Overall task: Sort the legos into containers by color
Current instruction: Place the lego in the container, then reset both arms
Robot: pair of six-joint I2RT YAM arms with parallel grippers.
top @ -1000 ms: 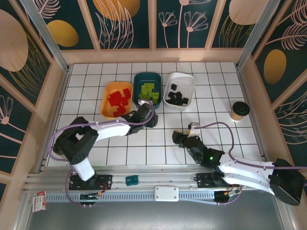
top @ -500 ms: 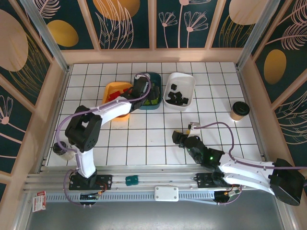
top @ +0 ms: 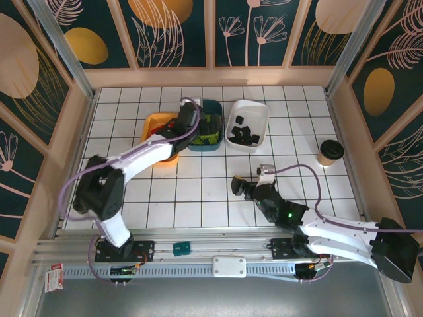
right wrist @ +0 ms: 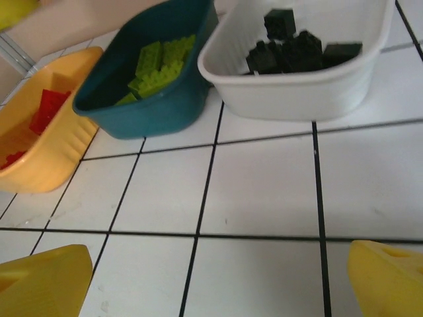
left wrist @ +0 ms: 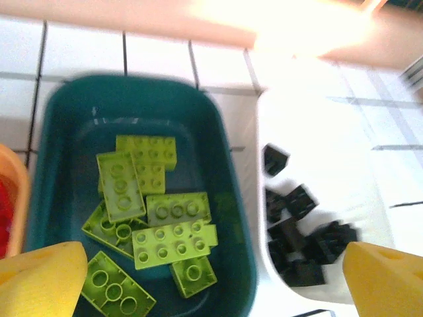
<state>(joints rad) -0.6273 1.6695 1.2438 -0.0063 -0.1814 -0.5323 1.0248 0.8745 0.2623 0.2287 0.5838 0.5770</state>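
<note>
My left gripper (top: 206,127) hangs open above the dark teal tray (left wrist: 66,112), where several lime green legos (left wrist: 173,241) lie loose; nothing sits between its yellow fingers (left wrist: 39,281). To the right, the white tray (left wrist: 310,132) holds several black legos (left wrist: 301,201). The orange-yellow tray (right wrist: 46,155) on the left holds red legos (right wrist: 49,105). My right gripper (top: 239,187) rests low over bare tiles in front of the trays, open and empty, with the white tray (right wrist: 297,86) and teal tray (right wrist: 158,109) ahead of it.
A brown paper cup with a black lid (top: 330,152) stands at the right side of the tiled table. A small teal block (top: 181,248) lies on the front rail between the arm bases. Wooden walls close in the table on three sides.
My left arm swung from in front of the trays to above the teal tray, and its jaws opened wide. My right gripper opened wider and shifted slightly left.
</note>
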